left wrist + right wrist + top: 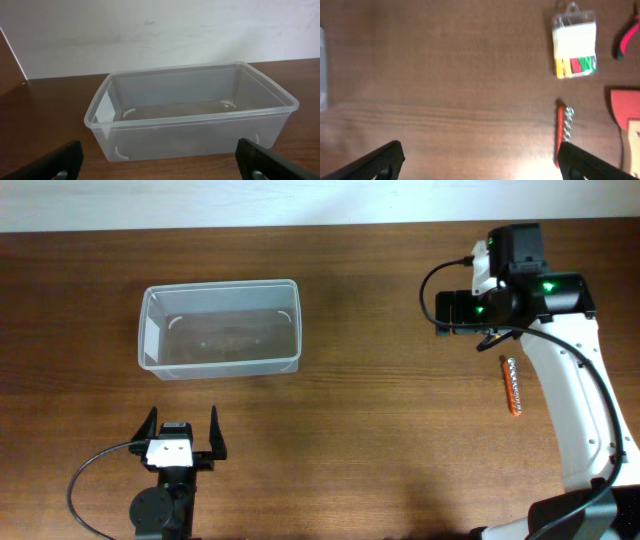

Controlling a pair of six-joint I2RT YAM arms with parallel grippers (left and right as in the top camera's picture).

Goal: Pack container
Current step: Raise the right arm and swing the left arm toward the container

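Overhead: noted empty container point(222, 366) straight ahead of left jaws; both pairs spread wide, gripping nothing; right jaws hovering near red bit strip point(511, 386), presumably for first pick.

The left arm point(160, 505) sits folded short at the near left, wrist level. The left gripper point(182, 425) aims toward the far side, its dark fingers point(150, 423) spread wide with nothing between them. The right arm point(570, 400) stretches from the near right corner to the far right, wrist bent over. The right gripper point(480, 147) seems to point steeply down; from above its wrist hides it, but its own camera shows both fingers fully parted and empty.
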